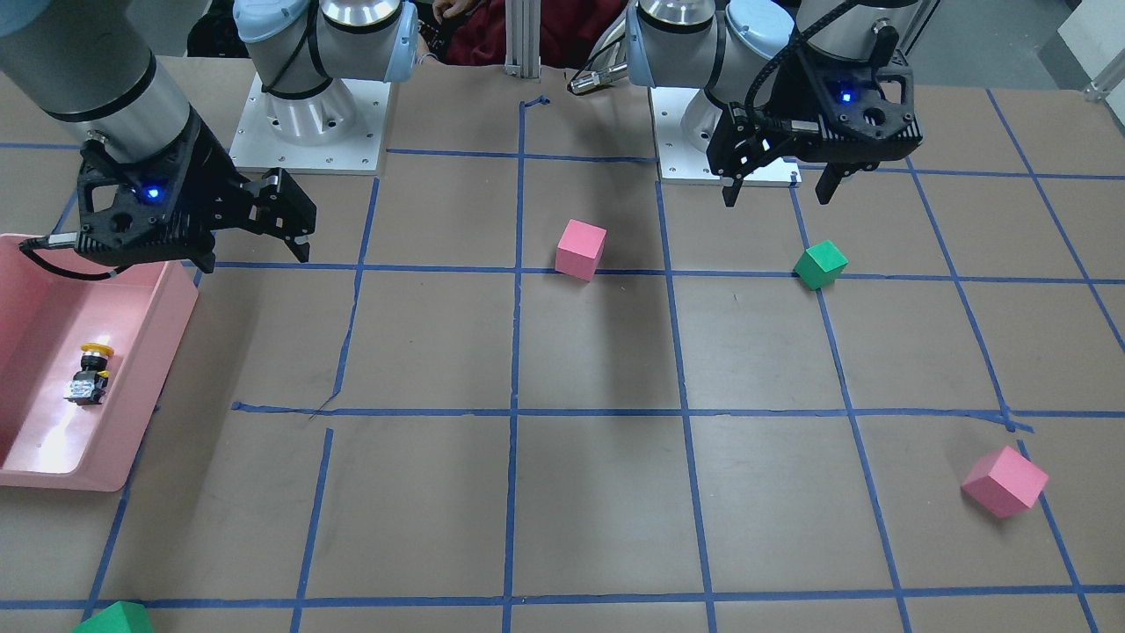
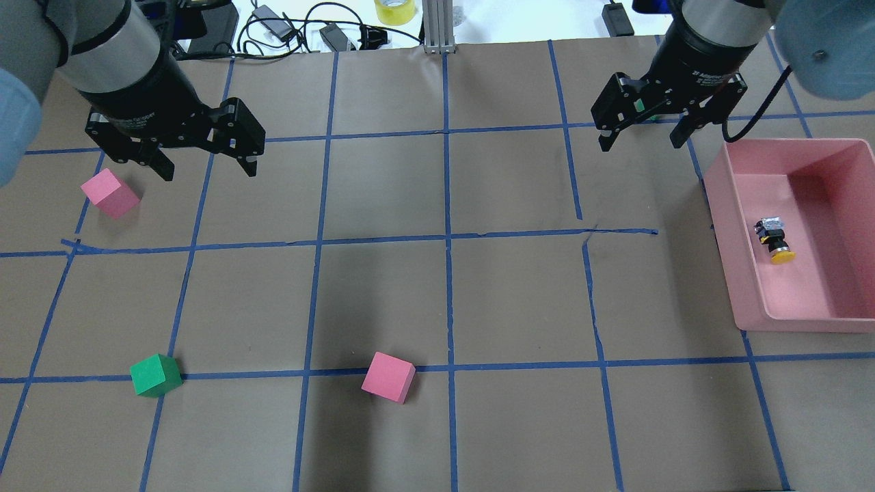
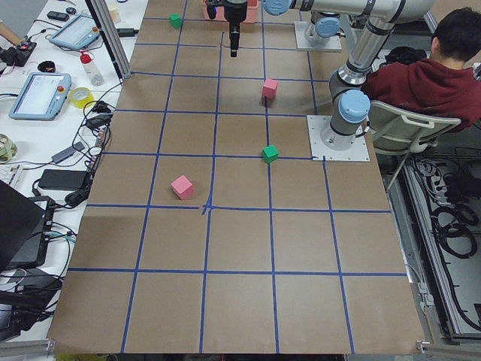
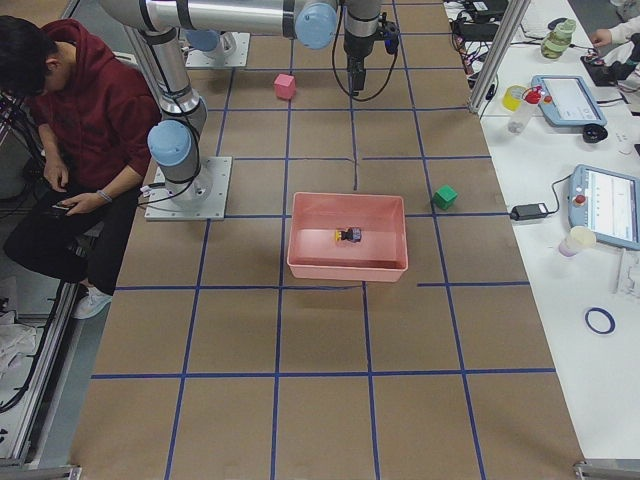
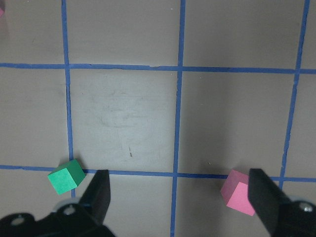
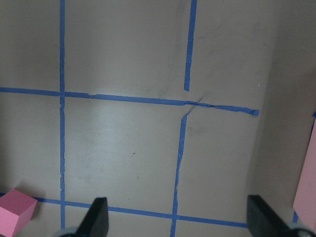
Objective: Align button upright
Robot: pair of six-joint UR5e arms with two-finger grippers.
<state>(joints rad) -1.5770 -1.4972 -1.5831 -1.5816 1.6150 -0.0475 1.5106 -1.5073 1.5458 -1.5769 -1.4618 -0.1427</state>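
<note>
- The button (image 2: 774, 239) lay on its side on the floor of the pink bin (image 2: 726, 260) at the right end of the tabletop (image 2: 437, 294), its yellow cap (image 2: 783, 256) toward the robot and clear of every wall.
- We saw the right hand (image 2: 640, 143) hanging above the tabletop left of the bin, fingers spread wide and holding nothing.
- The left hand (image 2: 209, 172) hovered over the left side, equally wide and empty, well apart from the button.
- We judged the task not yet begun, with the right hand the likelier one to reach in.
- The round black body could roll away under a fingertip that landed off-centre.
- A descent too close to the bin's wall might strike the rim or shove the bin.
- Set on its small contact block (image 2: 770, 224), the top-heavy button could topple if released at a tilt.
</note>
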